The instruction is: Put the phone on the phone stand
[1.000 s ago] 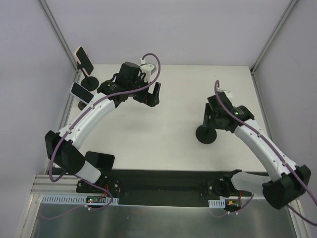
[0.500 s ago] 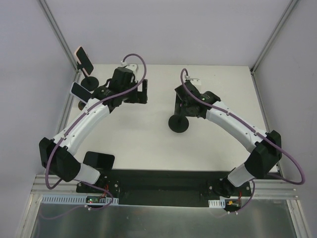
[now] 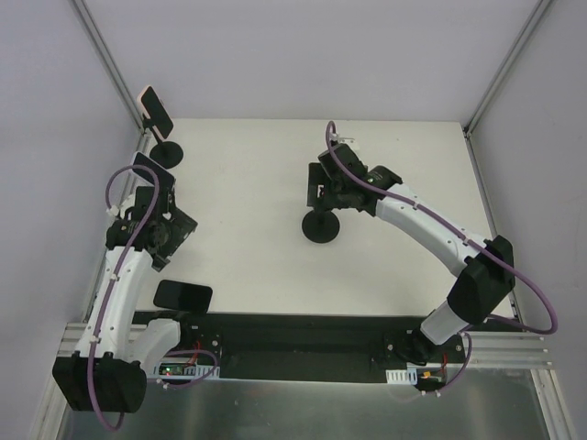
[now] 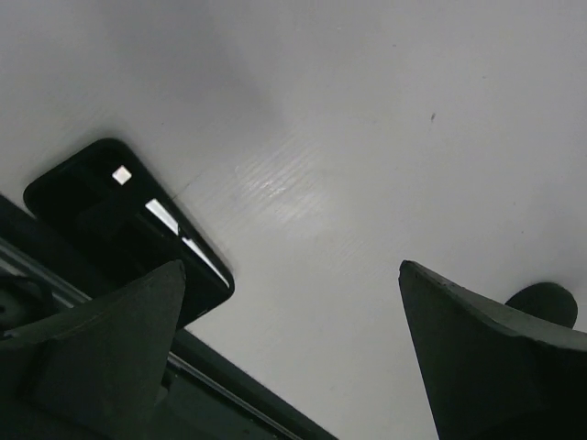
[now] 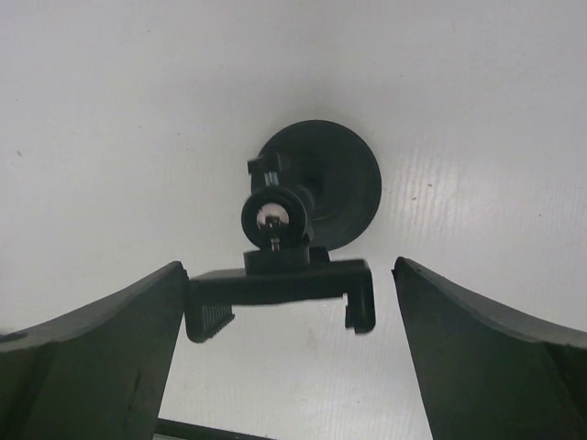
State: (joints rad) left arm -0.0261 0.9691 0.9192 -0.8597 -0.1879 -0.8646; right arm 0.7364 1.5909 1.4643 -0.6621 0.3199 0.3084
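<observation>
Since a second ago, the right arm has carried the empty phone stand (image 3: 321, 229) from the right side to the middle of the surface, and the left arm has swung back from the far side to the near left.

The phone (image 3: 183, 295) lies flat, screen up, at the near edge of the surface, right against the dark strip in front of the arm bases. It is well apart from the stand.

The left gripper (image 4: 289, 275) hangs over it with its jaws wide apart and nothing between them. In the left wrist view the phone sits off to one side, partly behind one finger rather than centred in the gap.

The step in hand looks like the pickup. To do it well, the left arm should shift until the phone's long edges run between the fingers, then come down square. A flat, thin phone gives little to bite on.

The right gripper (image 5: 289, 268) has its jaws apart on either side of the stand's clamp bar. The bar is not pinched, and the stand sits on its own round base.

A second phone (image 3: 156, 110) and a third phone (image 3: 150, 171) rest on stands along the left edge.
</observation>
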